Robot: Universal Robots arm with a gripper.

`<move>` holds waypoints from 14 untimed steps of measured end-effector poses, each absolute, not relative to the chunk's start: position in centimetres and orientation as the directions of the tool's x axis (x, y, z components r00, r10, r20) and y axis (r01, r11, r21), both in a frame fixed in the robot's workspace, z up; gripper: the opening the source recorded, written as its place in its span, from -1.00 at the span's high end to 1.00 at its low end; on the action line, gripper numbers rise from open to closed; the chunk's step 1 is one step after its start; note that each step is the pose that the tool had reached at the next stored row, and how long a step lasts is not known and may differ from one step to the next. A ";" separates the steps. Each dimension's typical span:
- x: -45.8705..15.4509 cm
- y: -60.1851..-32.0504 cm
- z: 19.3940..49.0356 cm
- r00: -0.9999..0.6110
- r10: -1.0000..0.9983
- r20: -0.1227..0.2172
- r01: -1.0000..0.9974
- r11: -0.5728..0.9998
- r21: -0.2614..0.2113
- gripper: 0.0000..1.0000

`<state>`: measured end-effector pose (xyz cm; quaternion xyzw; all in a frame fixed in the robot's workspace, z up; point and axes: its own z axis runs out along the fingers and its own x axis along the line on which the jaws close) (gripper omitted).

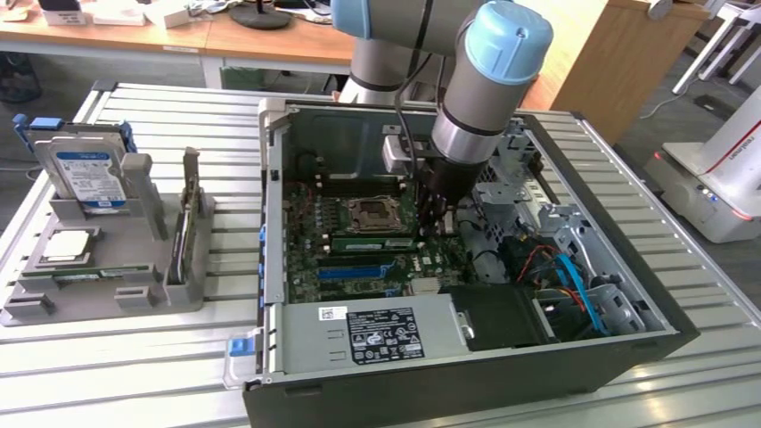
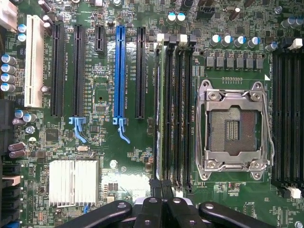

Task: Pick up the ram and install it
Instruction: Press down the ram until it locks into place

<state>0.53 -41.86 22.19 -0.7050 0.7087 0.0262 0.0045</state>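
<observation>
The ram (image 1: 378, 242) is a thin green stick with a white label, standing on edge in a memory slot beside the empty processor socket (image 1: 372, 214) inside the open computer case. In the wrist view the ram (image 2: 158, 118) shows edge-on in the outermost of several black slots. My gripper (image 1: 436, 217) reaches down into the case at one end of the stick. Its black fingers are shut, and the gripper (image 2: 161, 187) sits right over that end. Whether the tips pinch the stick or only rest on it is hidden.
A grey tray (image 1: 107, 294) at the exterior view's left holds a blue-labelled hard drive (image 1: 89, 174) and a silver processor (image 1: 71, 245). Case walls, the power supply (image 1: 374, 334), cables (image 1: 571, 276) and a drive cage hem in the arm. Expansion slots (image 2: 119, 71) and a heatsink (image 2: 73, 183) lie beside the memory slots.
</observation>
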 end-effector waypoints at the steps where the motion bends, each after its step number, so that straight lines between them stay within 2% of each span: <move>1: 0.5 -41.9 22.2 -0.006 -0.999 -0.043 -1.000 0.004 0.031 0.79; 14: 0.5 -41.9 25.0 -0.006 -0.999 -0.043 -0.999 0.005 0.036 0.79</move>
